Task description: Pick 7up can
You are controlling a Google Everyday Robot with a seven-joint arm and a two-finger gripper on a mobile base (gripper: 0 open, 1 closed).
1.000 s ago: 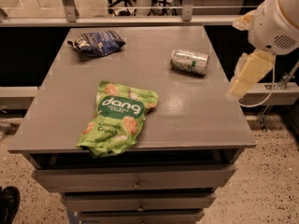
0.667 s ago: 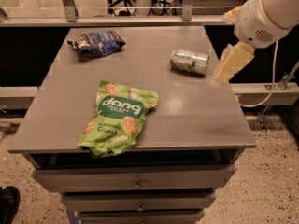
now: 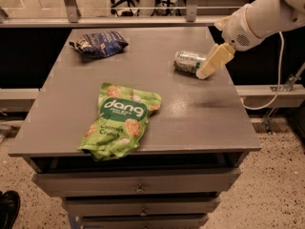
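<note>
The 7up can point(image 3: 188, 61) lies on its side at the right rear of the grey table point(image 3: 190, 113), silvery with green markings. My gripper point(image 3: 206, 70) comes in from the upper right on a white arm. Its cream-coloured fingers point down and to the left. Their tips sit right at the can's right end and cover part of it.
A green Dang snack bag point(image 3: 121, 119) lies at the front centre-left of the table. A dark blue snack bag point(image 3: 98, 43) lies at the back left. Drawers sit below the table front. A rail and a white cable run at the right.
My gripper has moved left and towards the can, from beyond the table's right edge to the can's right end. The can and the bags have not moved.
</note>
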